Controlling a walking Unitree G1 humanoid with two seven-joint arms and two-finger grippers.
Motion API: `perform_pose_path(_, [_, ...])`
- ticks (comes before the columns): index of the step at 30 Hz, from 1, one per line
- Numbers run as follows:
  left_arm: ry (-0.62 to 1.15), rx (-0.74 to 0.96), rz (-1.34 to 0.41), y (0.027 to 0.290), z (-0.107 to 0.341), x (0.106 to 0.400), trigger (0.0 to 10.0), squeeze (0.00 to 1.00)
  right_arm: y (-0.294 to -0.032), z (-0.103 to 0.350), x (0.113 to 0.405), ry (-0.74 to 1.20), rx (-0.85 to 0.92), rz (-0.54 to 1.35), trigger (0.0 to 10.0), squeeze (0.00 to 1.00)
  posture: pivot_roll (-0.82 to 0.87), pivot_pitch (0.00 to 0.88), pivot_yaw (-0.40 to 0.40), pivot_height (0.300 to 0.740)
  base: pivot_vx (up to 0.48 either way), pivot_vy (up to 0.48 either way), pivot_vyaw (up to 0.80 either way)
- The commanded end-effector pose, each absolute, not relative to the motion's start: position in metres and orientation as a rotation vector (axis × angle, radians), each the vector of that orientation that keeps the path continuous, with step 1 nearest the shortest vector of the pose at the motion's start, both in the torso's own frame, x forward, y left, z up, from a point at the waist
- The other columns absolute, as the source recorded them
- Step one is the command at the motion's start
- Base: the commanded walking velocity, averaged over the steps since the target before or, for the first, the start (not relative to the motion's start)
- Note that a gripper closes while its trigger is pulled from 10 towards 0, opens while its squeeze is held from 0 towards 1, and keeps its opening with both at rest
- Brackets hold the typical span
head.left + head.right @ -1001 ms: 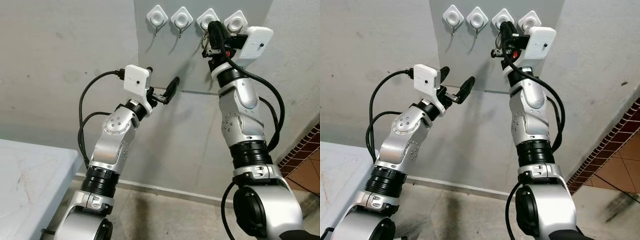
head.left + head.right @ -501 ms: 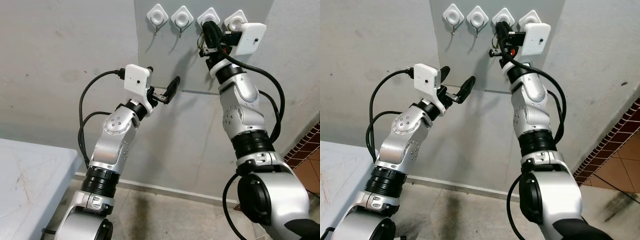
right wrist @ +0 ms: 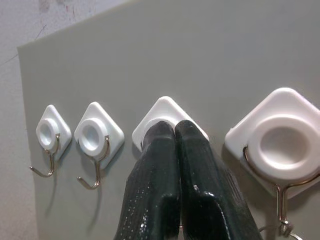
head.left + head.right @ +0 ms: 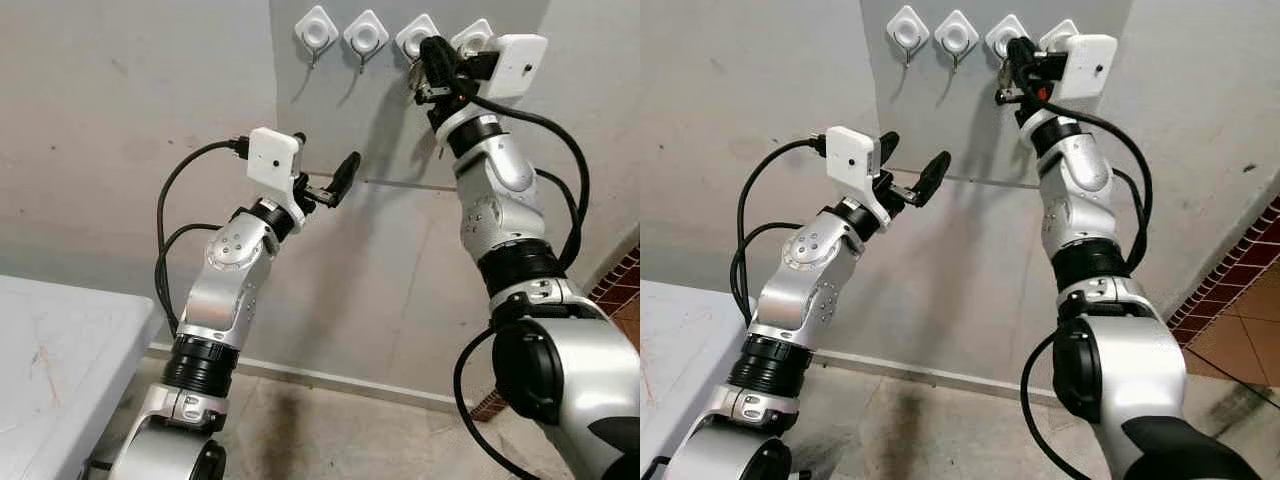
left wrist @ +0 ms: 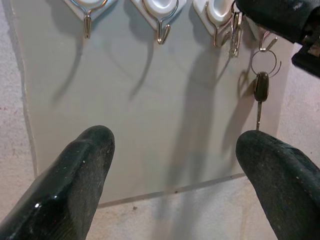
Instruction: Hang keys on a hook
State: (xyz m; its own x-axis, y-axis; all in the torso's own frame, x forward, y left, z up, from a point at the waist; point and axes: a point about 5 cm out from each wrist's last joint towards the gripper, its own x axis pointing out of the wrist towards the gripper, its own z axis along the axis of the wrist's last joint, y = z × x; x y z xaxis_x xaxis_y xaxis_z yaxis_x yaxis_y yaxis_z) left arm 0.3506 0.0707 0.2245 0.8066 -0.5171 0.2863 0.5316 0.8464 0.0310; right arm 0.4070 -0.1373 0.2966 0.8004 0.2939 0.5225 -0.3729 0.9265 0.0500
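I count four white diamond-shaped hooks in one row on the grey panel, at the top of the frame: the first hook, the second hook, the third hook and the fourth hook, each with a small metal hook under its white base. There are two arms, and I see two sets of keys, one at the third hook and one on the fourth hook. My right gripper is raised to the upper right of the frame, with its tip just at the third hook; in the right wrist view its two fingers are pressed together, with no gap between them, directly in front of that hook's base. In the left wrist view, at its upper right, the keys on the fourth hook hang below the right gripper: a thin wire ring, a key with a dark head under it and a slim metal blade pointing down. I cannot tell if the ring of the other set is already around a hook. My left gripper is in the middle of the frame, below the first two hooks and well apart from them, its fingers spread wide and holding nothing. The panel's lower edge runs just behind it. A pale counter fills the lower left corner of the frame, and tiled floor shows at the lower right.
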Motion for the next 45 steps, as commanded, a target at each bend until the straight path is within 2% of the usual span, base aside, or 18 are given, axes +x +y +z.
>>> perform_pose_path(1, [-0.304, -0.038, -0.559, 0.071, 0.229, 0.350, 10.0, 0.00, -0.140, 0.311, 0.408, -0.570, 0.153, 0.361, 10.0, 0.00, 0.14, 0.040, -0.038, 0.740, 0.000, 0.000, 0.00])
perform_pose_path(8, [-0.303, -0.041, -0.557, 0.072, 0.229, 0.349, 10.0, 0.00, -0.139, 0.313, 0.409, -0.567, 0.144, 0.370, 10.0, 0.00, 0.14, 0.041, -0.040, 0.740, 0.000, 0.000, 0.00])
perform_pose_path(17, [-0.302, -0.040, -0.549, 0.073, 0.229, 0.348, 10.0, 0.00, -0.138, 0.309, 0.413, -0.517, 0.155, 0.266, 10.0, 0.00, 0.15, 0.049, -0.044, 0.740, 0.000, 0.000, 0.00])
perform_pose_path(23, [-0.302, -0.038, -0.542, 0.075, 0.229, 0.349, 10.0, 0.00, -0.134, 0.300, 0.415, -0.461, 0.181, 0.267, 10.0, 0.00, 0.15, 0.050, -0.044, 0.740, 0.000, 0.000, 0.00])
perform_pose_path(28, [-0.299, -0.039, -0.534, 0.076, 0.229, 0.350, 10.0, 0.00, -0.122, 0.290, 0.410, -0.465, 0.190, 0.431, 10.0, 0.00, 0.14, 0.055, -0.045, 0.740, 0.000, 0.000, 0.00])
perform_pose_path(45, [-0.299, -0.048, -0.533, 0.074, 0.229, 0.351, 10.0, 0.00, -0.128, 0.313, 0.407, -0.588, 0.180, 0.423, 10.0, 0.00, 0.14, 0.049, -0.047, 0.740, 0.000, 0.000, 0.00])
